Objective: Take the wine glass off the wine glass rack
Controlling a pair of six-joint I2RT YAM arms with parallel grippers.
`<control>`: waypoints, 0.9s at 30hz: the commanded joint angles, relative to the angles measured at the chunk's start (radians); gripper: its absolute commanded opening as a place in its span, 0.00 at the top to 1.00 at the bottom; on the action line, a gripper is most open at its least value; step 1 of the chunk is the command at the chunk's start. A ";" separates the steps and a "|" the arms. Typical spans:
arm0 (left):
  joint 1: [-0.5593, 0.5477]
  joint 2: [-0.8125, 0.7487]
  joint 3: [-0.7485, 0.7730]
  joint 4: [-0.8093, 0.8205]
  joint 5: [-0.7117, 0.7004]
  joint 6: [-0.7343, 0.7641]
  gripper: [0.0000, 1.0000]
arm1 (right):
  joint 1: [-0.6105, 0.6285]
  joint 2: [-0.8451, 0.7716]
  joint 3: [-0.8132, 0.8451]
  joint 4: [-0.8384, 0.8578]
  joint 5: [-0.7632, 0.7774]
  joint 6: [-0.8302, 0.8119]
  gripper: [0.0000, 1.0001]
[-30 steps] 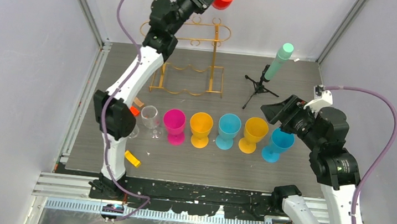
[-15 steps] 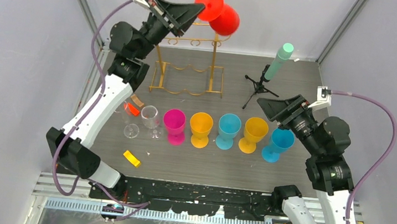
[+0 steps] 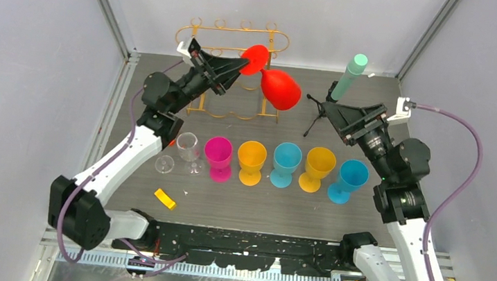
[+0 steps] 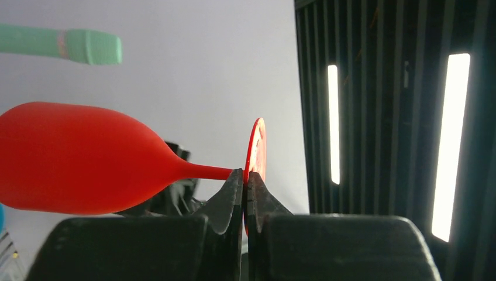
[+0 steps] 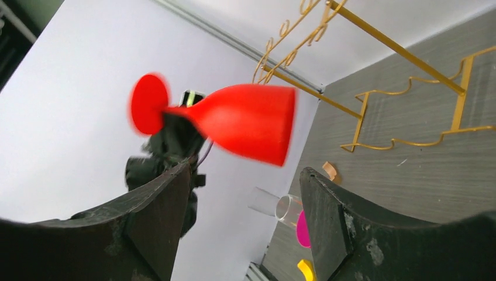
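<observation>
Glass (image 3: 278,86): red, stemmed, lying sideways in the air, off the rack. Rack (image 3: 232,39): gold wire, upright, just behind.

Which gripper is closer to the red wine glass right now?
Left. The left gripper is shut on the red wine glass at its foot. The right gripper is open and apart from it, on the bowl's side.

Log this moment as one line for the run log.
left gripper: shut on red wine glass foot | glass: sideways in air, off gold rack | right gripper: open, empty
</observation>
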 commanded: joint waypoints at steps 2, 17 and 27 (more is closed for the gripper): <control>0.001 -0.113 -0.064 0.155 0.013 -0.117 1.00 | 0.000 0.093 -0.007 0.056 0.027 0.137 0.26; 0.001 -0.123 -0.156 0.232 -0.040 -0.222 1.00 | 0.170 0.229 -0.050 0.492 -0.005 0.337 0.26; 0.001 -0.124 -0.182 0.247 -0.037 -0.240 1.00 | 0.247 0.265 -0.040 0.610 -0.005 0.340 0.55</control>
